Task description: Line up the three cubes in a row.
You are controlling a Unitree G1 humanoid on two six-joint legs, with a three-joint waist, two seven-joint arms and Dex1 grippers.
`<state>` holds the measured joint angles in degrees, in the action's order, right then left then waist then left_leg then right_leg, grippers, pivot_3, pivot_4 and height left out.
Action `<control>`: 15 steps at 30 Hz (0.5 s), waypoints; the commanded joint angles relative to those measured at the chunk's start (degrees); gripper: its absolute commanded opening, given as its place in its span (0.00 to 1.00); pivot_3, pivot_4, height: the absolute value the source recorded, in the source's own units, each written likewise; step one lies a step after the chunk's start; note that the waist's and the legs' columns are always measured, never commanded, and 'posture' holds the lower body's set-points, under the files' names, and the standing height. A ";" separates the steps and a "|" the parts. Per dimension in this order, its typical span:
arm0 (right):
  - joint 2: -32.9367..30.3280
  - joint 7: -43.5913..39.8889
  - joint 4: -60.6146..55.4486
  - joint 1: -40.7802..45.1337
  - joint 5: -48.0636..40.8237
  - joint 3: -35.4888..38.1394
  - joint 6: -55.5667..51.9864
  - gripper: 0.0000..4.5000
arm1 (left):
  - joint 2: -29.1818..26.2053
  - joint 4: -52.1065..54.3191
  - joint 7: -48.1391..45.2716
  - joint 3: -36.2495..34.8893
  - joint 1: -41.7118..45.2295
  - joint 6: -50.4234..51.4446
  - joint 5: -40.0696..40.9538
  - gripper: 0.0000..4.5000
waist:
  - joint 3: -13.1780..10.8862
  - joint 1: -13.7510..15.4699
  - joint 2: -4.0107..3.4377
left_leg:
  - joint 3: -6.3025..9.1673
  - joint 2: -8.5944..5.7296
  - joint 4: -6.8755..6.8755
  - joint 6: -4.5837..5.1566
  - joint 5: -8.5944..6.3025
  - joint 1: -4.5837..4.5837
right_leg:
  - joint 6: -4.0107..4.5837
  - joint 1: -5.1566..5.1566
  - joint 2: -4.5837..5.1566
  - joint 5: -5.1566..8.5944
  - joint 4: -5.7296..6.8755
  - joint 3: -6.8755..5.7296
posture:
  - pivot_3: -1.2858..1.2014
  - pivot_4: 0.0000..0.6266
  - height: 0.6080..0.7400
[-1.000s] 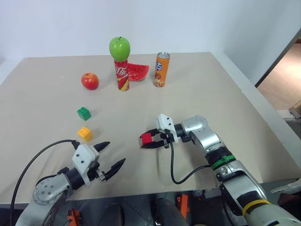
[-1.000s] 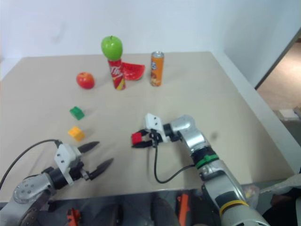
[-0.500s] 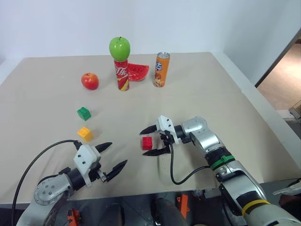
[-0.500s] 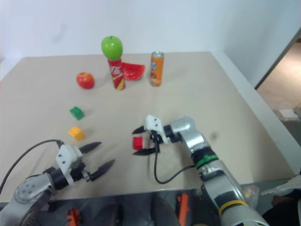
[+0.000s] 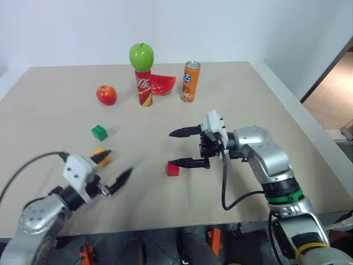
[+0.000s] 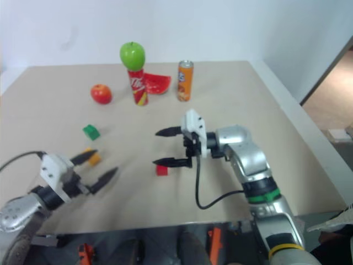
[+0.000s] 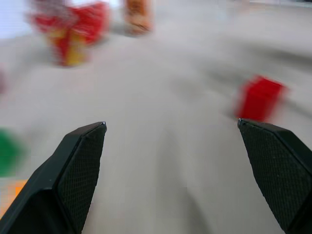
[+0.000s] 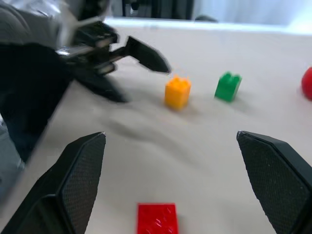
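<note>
left gripper point(image 5: 114, 167) hangs over the near left of the table point(image 5: 309, 160), fingers spread wide, nothing between them. the yellow-orange cube point(image 5: 98, 155) sits just beyond it, partly hidden by the upper finger. the green cube point(image 5: 99, 132) lies a little farther back, apart from the yellow-orange one. the red cube point(image 5: 173, 168) rests flat on the table near the middle — well to the right of the other two, out of line with them. right gripper point(image 5: 181, 147) hovers above and just beside the red cube, fingers wide apart, holding nothing. at the far side — red apple point(image 5: 106, 94), green apple point(image 5: 141, 56) atop a red can point(image 5: 143, 88), watermelon slice point(image 5: 163, 85), orange can point(image 5: 190, 81).
</note>
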<state>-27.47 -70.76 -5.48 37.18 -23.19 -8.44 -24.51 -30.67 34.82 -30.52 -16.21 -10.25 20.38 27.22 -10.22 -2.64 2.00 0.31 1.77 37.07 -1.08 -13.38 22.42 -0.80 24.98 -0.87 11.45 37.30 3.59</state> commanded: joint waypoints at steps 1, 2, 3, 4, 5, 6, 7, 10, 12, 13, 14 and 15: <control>-0.54 5.07 -8.37 -1.35 -3.59 3.52 -3.68 0.99 | -3.40 -1.13 5.42 -6.26 7.72 6.31 2.15 1.00 | -0.01 0.09 0.01 | 0.04 -0.01 0.05 0.00 0.00 0.01 | -0.01 -0.01 -0.01 0.00 0.03 -0.04 | 0.52 0.24 1.00; -0.52 6.46 -9.68 -1.79 -3.87 3.89 -4.22 0.99 | -4.73 -2.75 5.73 -7.25 10.29 8.58 3.13 1.00 | -0.01 0.06 0.01 | 0.11 0.01 0.16 0.00 0.00 0.05 | -0.03 -0.03 -0.04 -0.02 0.06 -0.10 | 0.52 0.24 1.00; -0.37 7.82 -10.69 -2.02 -4.00 4.13 -4.60 0.99 | -6.19 -4.64 5.45 -7.92 12.98 10.67 4.34 1.00 | -0.01 0.03 0.01 | 0.14 0.01 0.23 0.00 0.00 0.06 | -0.03 -0.03 -0.05 -0.03 0.08 -0.12 | 0.52 0.24 1.00; -0.29 8.86 -11.42 -2.17 -4.15 4.21 -4.91 0.99 | -7.21 -5.93 5.25 -8.36 14.83 12.23 5.27 1.00 | -0.01 0.00 0.02 | 0.14 0.01 0.25 0.00 0.00 0.04 | -0.04 -0.08 -0.06 -0.05 0.08 -0.13 | 0.52 0.24 1.00; -0.21 9.71 -11.88 -2.20 -4.23 4.15 -5.15 0.99 | -8.28 -7.19 4.84 -8.42 16.23 13.39 5.69 1.00 | -0.01 -0.06 0.01 | 0.13 0.00 0.29 0.00 0.00 0.03 | -0.02 -0.07 -0.06 -0.05 0.08 -0.12 | 0.52 0.24 1.00; 0.03 10.78 -12.15 -2.15 -4.19 4.11 -5.27 0.99 | -10.37 -9.50 3.44 -7.63 18.42 14.70 5.57 1.00 | -0.01 -0.16 0.01 | 0.09 -0.01 0.30 0.00 0.00 0.04 | -0.01 -0.07 -0.04 -0.04 0.07 -0.09 | 0.52 0.24 1.00; 0.28 11.66 -12.25 -2.03 -4.13 3.99 -5.28 0.99 | -12.59 -12.28 1.49 -6.57 20.57 15.59 5.21 1.00 | -0.01 -0.23 0.02 | -0.02 -0.01 0.30 0.00 0.00 0.00 | 0.01 -0.07 -0.04 -0.03 0.08 0.01 | 0.52 0.24 1.00; 1.47 13.73 -11.60 -1.68 -4.25 3.95 -4.65 0.99 | -17.22 -20.47 -3.80 -3.19 26.09 16.00 3.64 1.00 | -0.02 -0.11 0.06 | -0.01 -0.03 0.30 0.00 0.00 0.06 | -0.05 -0.01 -0.05 -0.07 0.08 0.01 | 0.52 0.24 1.00; 1.89 14.43 -11.27 -1.54 -4.25 3.80 -4.46 0.99 | -18.35 -23.50 -5.73 -1.94 27.99 15.73 3.17 1.00 | -0.03 -0.10 0.06 | 0.00 -0.01 0.25 -0.01 0.00 0.09 | -0.05 0.04 -0.07 -0.06 0.08 0.00 | 0.52 0.24 1.00; 2.04 14.61 -10.89 -1.50 -4.06 3.56 -4.05 0.99 | -19.16 -25.82 -7.31 -0.50 29.41 15.31 2.33 1.00 | -0.03 -0.08 0.06 | 0.00 -0.01 0.24 -0.01 0.00 0.12 | -0.04 0.05 -0.06 -0.06 0.08 -0.01 | 0.52 0.24 1.00; 2.41 14.97 -10.34 -1.39 -3.66 3.21 -3.43 0.99 | -19.78 -28.73 -8.91 1.07 31.25 14.32 1.12 1.00 | -0.03 -0.07 0.06 | -0.01 -0.01 0.22 -0.03 -0.01 0.13 | -0.04 0.05 -0.04 -0.01 0.07 0.00 | 0.52 0.24 1.00; 2.95 15.62 -9.79 -1.30 -3.18 2.81 -2.96 0.99 | -20.17 -32.78 -10.55 3.08 34.04 13.26 -0.44 1.00 | -0.03 -0.06 0.06 | -0.01 -0.02 0.20 -0.03 -0.02 0.15 | -0.04 0.08 -0.03 0.00 0.07 0.00 | 0.52 0.24 1.00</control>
<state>-25.31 -56.13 -15.17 34.69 -26.52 -6.05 -29.14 -49.15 6.95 -38.13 -15.21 20.13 36.03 29.27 -10.25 -2.70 2.06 0.32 1.76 37.27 -1.12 -13.39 22.61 -0.83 25.08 -0.90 11.46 37.37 3.57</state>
